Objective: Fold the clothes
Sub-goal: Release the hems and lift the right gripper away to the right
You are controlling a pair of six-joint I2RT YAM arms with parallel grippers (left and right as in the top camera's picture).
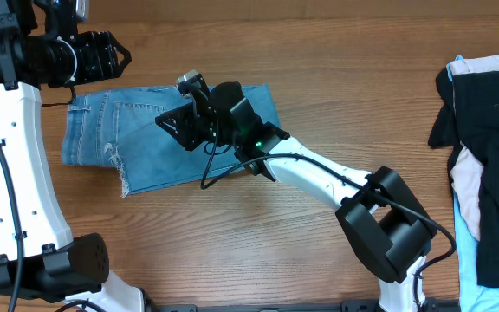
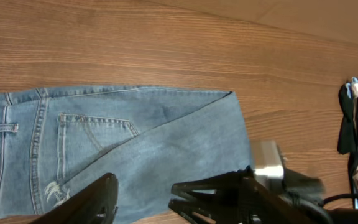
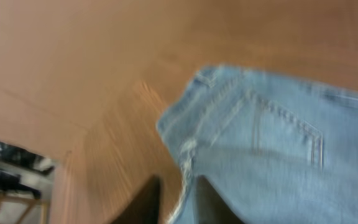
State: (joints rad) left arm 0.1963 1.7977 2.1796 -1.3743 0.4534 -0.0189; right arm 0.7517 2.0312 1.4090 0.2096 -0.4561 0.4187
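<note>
As the jeans (image 1: 137, 130) lie flat on the wooden table (image 1: 345, 78), left of centre, my right gripper (image 1: 170, 126) hangs over their middle. Its fingers (image 3: 146, 200) stand slightly apart, and they are well clear of the cloth. My left gripper (image 1: 121, 56) sits just past the waistband corner, off the denim; it is partly open. The washed light-blue denim is folded, one leg crossing a stitched back pocket (image 2: 92, 137) diagonally, with a frayed hem (image 1: 121, 178). A heap of dark and pale garments (image 1: 492, 130) lies well apart.
</note>
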